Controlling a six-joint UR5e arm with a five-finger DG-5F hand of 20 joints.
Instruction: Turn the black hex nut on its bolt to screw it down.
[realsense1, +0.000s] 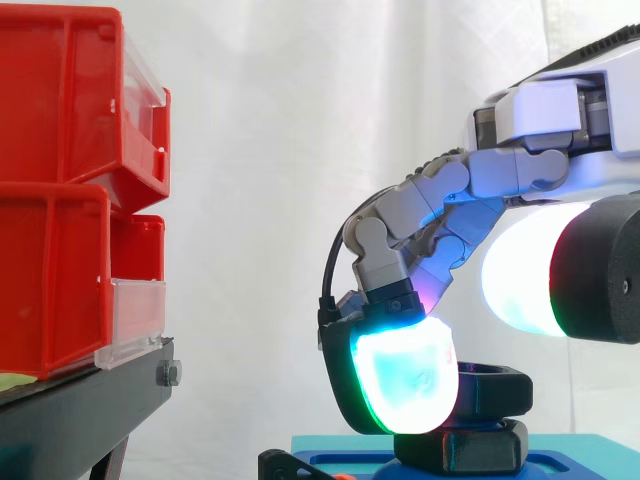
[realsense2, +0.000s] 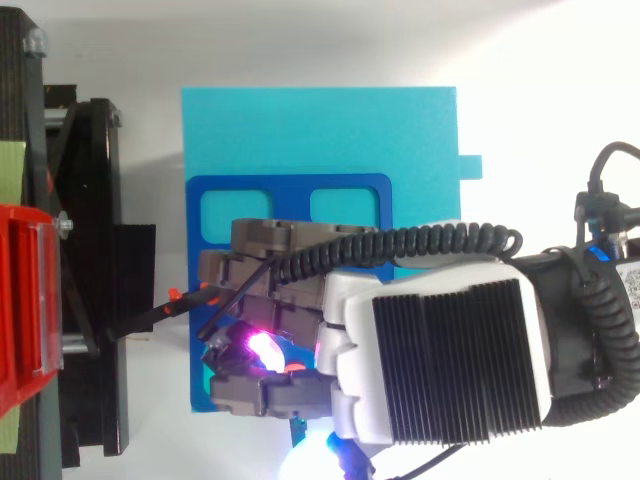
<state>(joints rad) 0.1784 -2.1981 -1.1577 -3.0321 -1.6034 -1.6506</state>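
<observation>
Under the hand (realsense2: 440, 360), the nut (realsense1: 492, 390) lies flat, axis upright, fingers curled down around it, one glowing pad (realsense1: 405, 380) covering its near side. Blue plate (realsense2: 290, 185) lies below; red bins (realsense1: 60, 200) stand well beyond the fingertips.

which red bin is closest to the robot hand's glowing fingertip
The lower red bin, on the black stand; the upper red bin sits above the fingertip of the robot hand.
</observation>
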